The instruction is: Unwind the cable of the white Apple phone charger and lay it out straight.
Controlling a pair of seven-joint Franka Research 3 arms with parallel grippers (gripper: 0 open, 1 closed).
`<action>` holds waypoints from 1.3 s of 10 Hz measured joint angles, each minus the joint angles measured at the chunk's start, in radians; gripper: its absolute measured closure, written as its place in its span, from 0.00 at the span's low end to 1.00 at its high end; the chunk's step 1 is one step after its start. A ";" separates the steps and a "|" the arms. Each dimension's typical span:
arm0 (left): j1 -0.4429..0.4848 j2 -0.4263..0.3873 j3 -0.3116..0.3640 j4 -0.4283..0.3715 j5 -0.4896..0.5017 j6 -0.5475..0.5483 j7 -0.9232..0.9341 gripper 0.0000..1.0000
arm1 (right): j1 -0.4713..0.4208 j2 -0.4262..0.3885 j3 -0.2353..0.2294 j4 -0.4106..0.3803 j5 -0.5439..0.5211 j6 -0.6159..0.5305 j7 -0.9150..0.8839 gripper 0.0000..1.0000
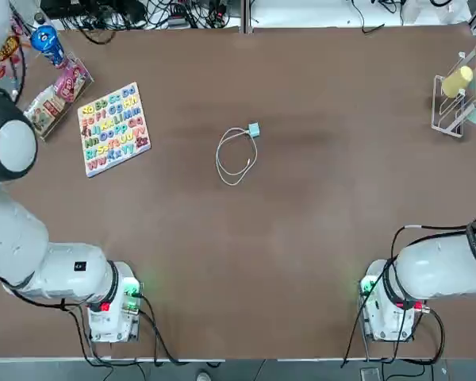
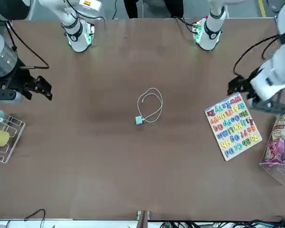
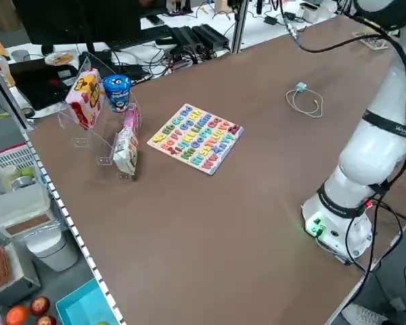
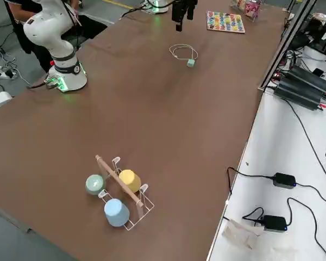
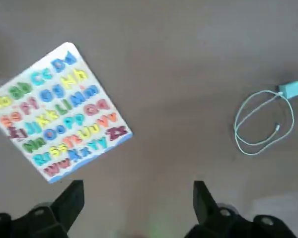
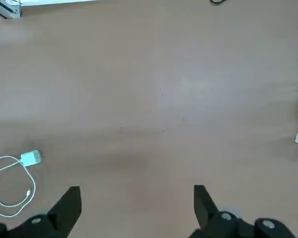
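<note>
1. Charger (image 1: 254, 129): small square plug block, pale bluish-white; lying on the tabletop, beyond mid-table as the robot faces it, attached to its cord.
2. Cable (image 1: 219, 163): thin, white; lying coiled in a loose, rounded loop beside the block, curving back on itself and crossing near the plug end.
3. Small connector (image 5: 277, 127): ending the cord, resting inside the loop, apart from the block.

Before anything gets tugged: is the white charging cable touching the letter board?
Apart. The top view shows bare tabletop between the looped white charging cable and the letter board.

White cable (image 1: 220, 164), pale blue plug (image 1: 254, 129), brown table (image 1: 301, 238)
</note>
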 joint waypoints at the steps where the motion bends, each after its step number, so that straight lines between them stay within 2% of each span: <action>1: -0.010 0.031 -0.024 -0.004 -0.014 0.004 -0.002 0.04 | 0.000 0.001 0.000 -0.001 0.000 0.000 0.000 0.00; 3: -0.025 0.068 -0.072 -0.045 -0.049 0.064 -0.038 0.06 | 0.001 0.009 0.000 -0.001 0.000 0.000 0.000 0.00; 5: -0.031 0.083 -0.101 -0.179 -0.157 0.223 -0.060 0.10 | 0.001 0.013 0.000 -0.001 0.000 0.002 0.000 0.00; 7: -0.061 0.106 -0.116 -0.277 -0.178 0.301 -0.060 0.13 | 0.001 0.013 0.000 -0.001 0.000 0.002 0.000 0.00; 10: -0.180 0.200 -0.118 -0.304 -0.095 0.438 -0.086 0.28 | 0.001 0.015 0.000 -0.002 0.000 0.002 0.000 0.00; 11: -0.216 0.244 -0.117 -0.304 -0.053 0.497 -0.107 0.36 | 0.001 0.015 0.000 -0.002 0.000 0.002 0.003 0.00; 13: -0.243 0.301 -0.118 -0.299 0.044 0.557 -0.165 0.42 | 0.001 0.018 -0.001 -0.002 0.000 0.004 0.024 0.00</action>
